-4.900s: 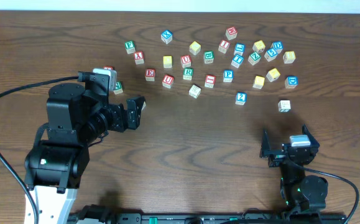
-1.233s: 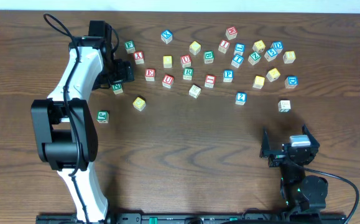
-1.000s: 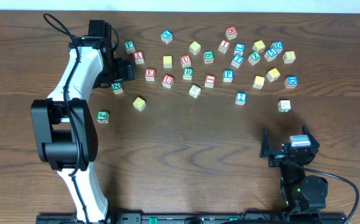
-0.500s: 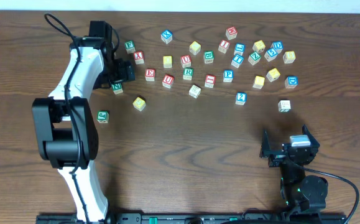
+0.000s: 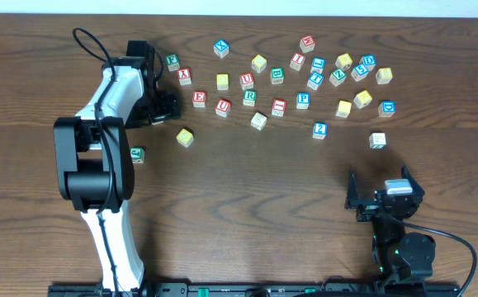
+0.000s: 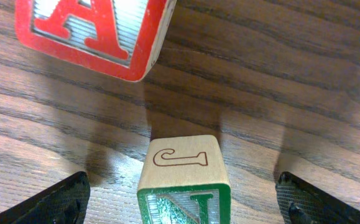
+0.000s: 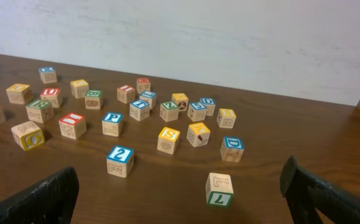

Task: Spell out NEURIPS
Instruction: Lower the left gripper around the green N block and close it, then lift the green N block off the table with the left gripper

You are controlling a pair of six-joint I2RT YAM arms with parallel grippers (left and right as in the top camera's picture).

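The green N cube [image 6: 184, 180] stands on the table between the fingers of my left gripper [image 6: 183, 208]. The jaws are open, with a gap on each side of the cube. From overhead the left gripper [image 5: 163, 106] hides this cube. To its right lie the red E [image 5: 199, 98], the red U [image 5: 223, 107], the green R [image 5: 249, 97] and the blue P [image 5: 303, 100]. A yellow-faced cube [image 5: 185, 137] sits alone nearer the front. My right gripper [image 5: 385, 198] rests open at the front right, holding nothing.
A red A cube [image 6: 92, 28] lies just beyond the N. A green cube [image 5: 137, 154] sits beside the left arm. Several other letter cubes are scattered at the back right, with a green 7 cube [image 7: 219, 188] and a blue 2 cube [image 7: 120, 160] nearest the right gripper.
The left arm has come down over the green N cube, which no longer shows from overhead. The right arm and the other cubes have not moved.
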